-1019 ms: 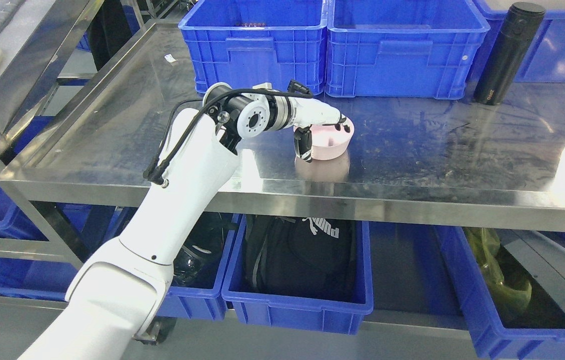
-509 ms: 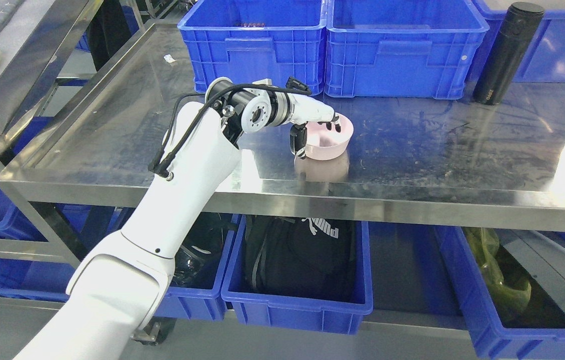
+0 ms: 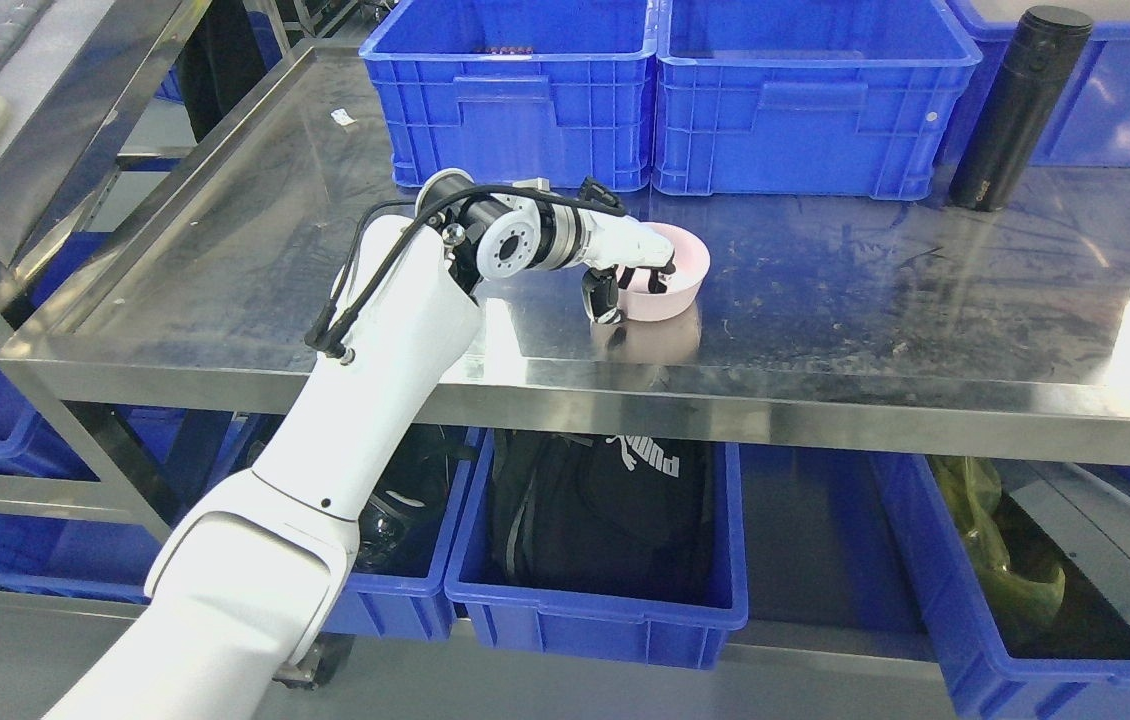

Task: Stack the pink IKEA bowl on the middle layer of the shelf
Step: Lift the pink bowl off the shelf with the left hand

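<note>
Centrally, the left robot hand (image 3: 637, 268) reaches in from the lower left and closes on the near-left rim of the pink bowl (image 3: 673, 278): its fingers (image 3: 653, 275) curl over the rim into the bowl, while the thumb (image 3: 603, 297) presses the outer wall from the near side. The bowl is thus held by the hand; it sits low over the steel shelf surface (image 3: 825, 300), and whether its base touches the metal cannot be told (a pink reflection lies directly beneath it). The bowl opens upward and appears slightly tilted toward the hand.

Beyond the hand, at the back of the same surface, stand two blue crates (image 3: 515, 90) (image 3: 805, 95) side by side, touching one another; the bowl lies well in front of them, roughly opposite the seam between them. Far to the right of the hand, a black flask (image 3: 1018, 105) stands upright against a further blue crate (image 3: 1115, 90).

Below the hand, on the lower layer, a blue bin (image 3: 595, 600) holds a black bag (image 3: 595, 510); to the right of it another blue bin (image 3: 985, 640) holds a yellow-green bag (image 3: 985, 540). A dark rounded object lies in the bin partly hidden behind the white forearm (image 3: 375, 380).

The right arm does not show.
</note>
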Motion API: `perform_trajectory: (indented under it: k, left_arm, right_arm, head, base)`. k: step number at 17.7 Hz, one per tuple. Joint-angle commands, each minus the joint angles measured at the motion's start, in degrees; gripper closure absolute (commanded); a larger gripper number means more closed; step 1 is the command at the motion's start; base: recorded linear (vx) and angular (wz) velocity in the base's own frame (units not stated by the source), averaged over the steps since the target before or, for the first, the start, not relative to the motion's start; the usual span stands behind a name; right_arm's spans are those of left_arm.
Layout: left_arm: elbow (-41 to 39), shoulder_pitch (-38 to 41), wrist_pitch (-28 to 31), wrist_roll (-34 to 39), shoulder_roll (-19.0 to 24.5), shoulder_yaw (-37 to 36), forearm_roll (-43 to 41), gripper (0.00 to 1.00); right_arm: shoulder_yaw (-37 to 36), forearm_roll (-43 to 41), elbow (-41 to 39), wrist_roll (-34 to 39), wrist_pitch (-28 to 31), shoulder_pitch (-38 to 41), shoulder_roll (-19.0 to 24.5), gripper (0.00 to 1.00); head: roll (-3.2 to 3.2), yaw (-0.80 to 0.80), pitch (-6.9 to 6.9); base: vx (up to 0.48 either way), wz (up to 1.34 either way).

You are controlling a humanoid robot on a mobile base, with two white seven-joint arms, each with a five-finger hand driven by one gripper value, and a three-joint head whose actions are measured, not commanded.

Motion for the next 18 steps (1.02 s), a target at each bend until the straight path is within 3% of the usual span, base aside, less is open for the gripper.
perform_trajectory:
  k: [1,6,12,15,18]
  left_arm:
    - [2.58,-0.48,-5.83,0.41,-0.09,6.72,-0.01,1.00]
    - [-2.68,-0.13,-10.68,4.44,-0.09,15.69,0.17,1.00]
    - [-7.79,-0.13,-13.13,7.89,-0.09,18.16,1.13,0.99]
    - [-7.97,0.13,-21.74,7.44,-0.09,20.00,8.77,1.00]
    - [-9.90,1.27,-21.93,7.88,-0.09,20.97,8.87,1.00]
  right_arm:
    - [0.26,0.02,-1.00,0.04,0.03,0.00,-1.00,0.00]
    - [0.26,0.02,-1.00,0.04,0.03,0.00,-1.00,0.00]
    - [0.26,-0.07,-1.00,0.04,0.03,0.00,-1.00,0.00]
    - [0.26,-0.07,-1.00,0.04,0.03,0.00,-1.00,0.00]
    - [0.18,0.02,-1.00,0.04,0.03,0.00,-1.00,0.00]
  head:
    - [0.00,0.00,0.00]
    - [0.00,0.00,0.00]
    - [0.00,0.00,0.00]
    - [0.00,0.00,0.00]
    - [0.00,0.00,0.00]
  base:
    - [-0.003,0.01]
    - [0.001,-0.01]
    - [-0.006,0.03]
    - [-0.022,0.14]
    - [-0.045,0.37]
